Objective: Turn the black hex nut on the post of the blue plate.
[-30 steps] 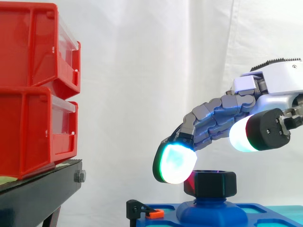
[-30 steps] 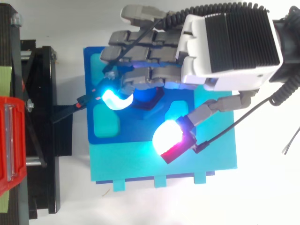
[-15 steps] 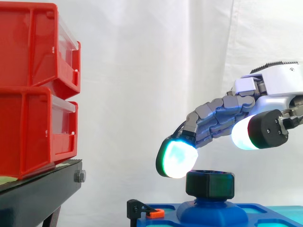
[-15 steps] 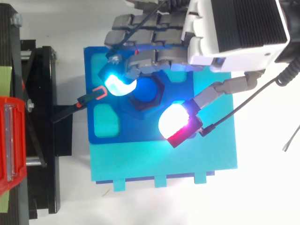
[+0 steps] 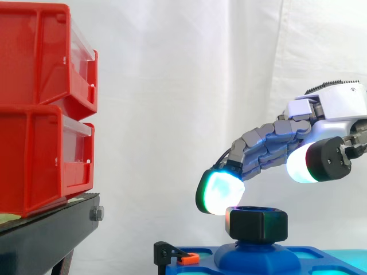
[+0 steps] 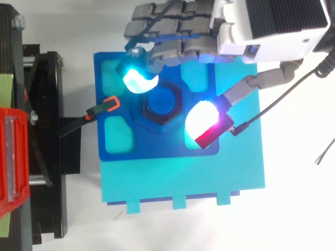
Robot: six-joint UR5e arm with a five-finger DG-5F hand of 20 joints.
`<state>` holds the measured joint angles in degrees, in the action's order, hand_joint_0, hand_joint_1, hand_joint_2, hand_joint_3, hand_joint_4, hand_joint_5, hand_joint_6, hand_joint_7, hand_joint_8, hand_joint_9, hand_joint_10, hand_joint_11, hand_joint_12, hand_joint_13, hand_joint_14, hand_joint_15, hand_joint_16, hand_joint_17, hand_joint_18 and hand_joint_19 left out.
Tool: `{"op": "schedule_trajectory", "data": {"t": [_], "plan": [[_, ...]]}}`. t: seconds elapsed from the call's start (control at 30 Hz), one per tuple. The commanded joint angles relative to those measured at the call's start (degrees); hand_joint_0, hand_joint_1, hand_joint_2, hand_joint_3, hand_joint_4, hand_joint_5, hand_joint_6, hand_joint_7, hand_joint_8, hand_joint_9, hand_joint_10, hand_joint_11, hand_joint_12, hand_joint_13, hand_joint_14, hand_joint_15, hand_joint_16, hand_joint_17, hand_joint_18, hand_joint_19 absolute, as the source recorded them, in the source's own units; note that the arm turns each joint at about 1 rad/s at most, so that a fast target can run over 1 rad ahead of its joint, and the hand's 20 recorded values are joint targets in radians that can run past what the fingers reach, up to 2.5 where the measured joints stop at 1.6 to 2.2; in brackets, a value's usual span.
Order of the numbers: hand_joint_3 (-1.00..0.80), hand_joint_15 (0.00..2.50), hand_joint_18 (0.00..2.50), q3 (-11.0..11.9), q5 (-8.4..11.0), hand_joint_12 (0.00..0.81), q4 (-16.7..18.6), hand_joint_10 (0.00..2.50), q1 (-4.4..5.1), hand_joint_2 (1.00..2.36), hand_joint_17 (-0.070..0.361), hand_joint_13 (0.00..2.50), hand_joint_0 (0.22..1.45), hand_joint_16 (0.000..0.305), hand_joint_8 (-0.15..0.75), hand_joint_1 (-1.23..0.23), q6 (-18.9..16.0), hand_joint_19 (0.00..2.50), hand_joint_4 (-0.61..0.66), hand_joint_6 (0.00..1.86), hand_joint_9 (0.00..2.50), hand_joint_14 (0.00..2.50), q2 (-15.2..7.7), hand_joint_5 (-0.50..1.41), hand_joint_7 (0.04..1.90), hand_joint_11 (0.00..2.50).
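Nut (image 5: 256, 224) on post (image 6: 163, 102) of blue plate (image 6: 120, 149), fingers (image 5: 221, 192) curved loosely just above

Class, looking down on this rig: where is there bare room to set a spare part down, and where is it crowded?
Free: the turquoise board between the blue plate and the board's tabbed edge; the white surface beyond the board, opposite the black stand. Crowded: around the black hex nut, flanked by fingertips of the hand and the orange clip.

We see a white curtain (image 5: 183, 86) hanging in soft folds across the whole back. At our left, two red bins (image 5: 34, 154) sit stacked on a black stand (image 5: 46, 235), evenly lit.
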<state>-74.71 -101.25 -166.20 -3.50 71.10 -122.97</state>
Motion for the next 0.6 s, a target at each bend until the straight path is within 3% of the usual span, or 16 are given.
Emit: {"op": "schedule_trajectory", "data": {"t": [0.0,0.23,0.33,0.57], "plan": [[-0.50,0.00,0.00,0.0,-0.96,0.348,-0.1,0.00,-0.80,1.00,0.119,0.15,0.49,0.053,0.227,-0.43,0.0,0.02,0.17,0.50,0.30,0.00,0.0,-0.21,0.76,0.00],[-0.50,0.00,0.00,0.0,-2.19,0.348,0.2,0.00,-1.86,1.00,0.119,0.15,0.49,0.053,0.228,-0.43,0.0,0.03,0.17,0.50,0.30,0.00,0.0,-0.21,0.76,0.00],[-0.50,0.00,0.00,0.1,-2.37,0.348,0.2,0.00,-1.86,1.00,0.119,0.15,0.49,0.053,0.227,-0.43,0.0,0.02,0.17,0.50,0.30,0.00,0.0,-0.21,0.76,0.00],[-0.50,0.00,0.00,3.5,-2.11,0.349,-1.3,0.00,-1.33,1.00,0.120,0.16,0.49,0.053,0.227,-0.43,0.1,0.03,0.17,0.50,0.30,0.00,0.0,-0.21,0.76,0.00]]}}
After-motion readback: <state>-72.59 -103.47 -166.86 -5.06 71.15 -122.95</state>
